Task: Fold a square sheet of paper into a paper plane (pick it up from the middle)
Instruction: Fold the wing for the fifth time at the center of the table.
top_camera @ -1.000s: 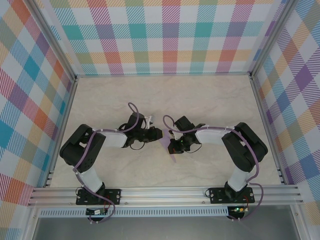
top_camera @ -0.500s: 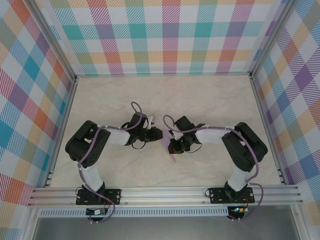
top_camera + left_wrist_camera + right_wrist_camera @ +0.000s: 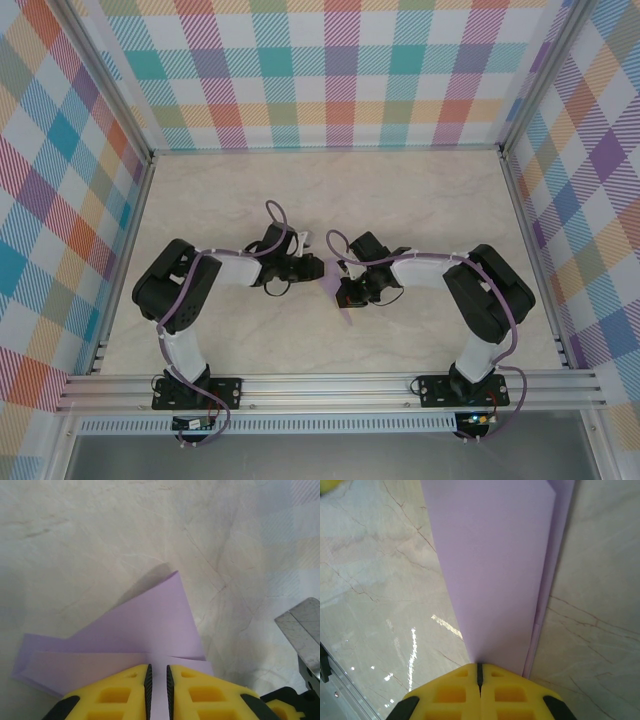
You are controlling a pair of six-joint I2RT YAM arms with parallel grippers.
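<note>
Mid-fold, table [image 3: 400, 200] centre | paper [image 3: 150, 625] part-creased, more folds left | right gripper [image 3: 480, 666] pinching paper | left gripper [image 3: 158, 669] near-shut over it, grip unclear

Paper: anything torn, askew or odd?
No tears visible. The paper is folded unevenly: in the right wrist view a lower layer peeks past the top flap's right edge. In the left wrist view one flap seems to lift off the table, casting a shadow.
</note>
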